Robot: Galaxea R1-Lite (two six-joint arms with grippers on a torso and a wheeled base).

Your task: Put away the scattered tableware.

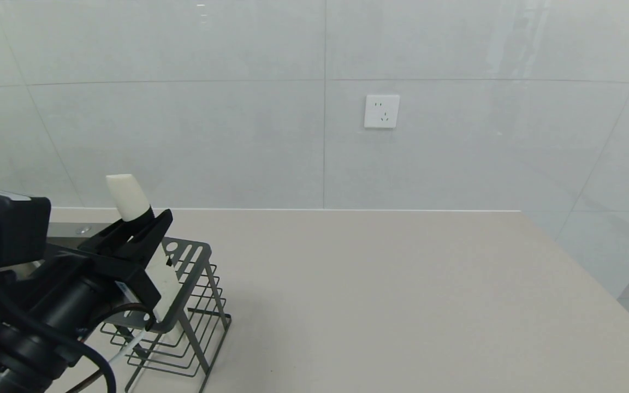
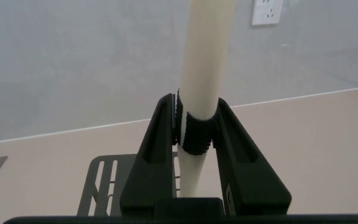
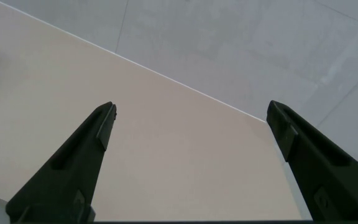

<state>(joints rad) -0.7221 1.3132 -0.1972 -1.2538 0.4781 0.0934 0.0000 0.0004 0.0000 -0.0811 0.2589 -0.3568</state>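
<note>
While the pale counter (image 1: 402, 305) stretches bare toward 3 o'clock in the head view, the work sits low at 8 o'clock. There a grey wire rack (image 1: 197, 322) stands on the counter, its slotted top plate facing up. The left gripper (image 1: 148, 226) hangs directly over that rack, pinching a white-handled utensil (image 1: 127, 195) at its black collar (image 2: 196, 134). The handle's free end leans toward 11 o'clock and the lower shaft runs down at the top plate. The working end is hidden, so I cannot tell what kind of utensil it is or whether it has entered a slot.

The right gripper (image 3: 191, 112) is over bare counter with its jaws spread wide and nothing between them.

This looks like the placing step for one piece: carried to the rack, not yet let go. The next move likely calls for lining the shaft up with an opening and lowering it until the rack bears the weight. Only then should the jaws part, or the piece may tip out.
</note>
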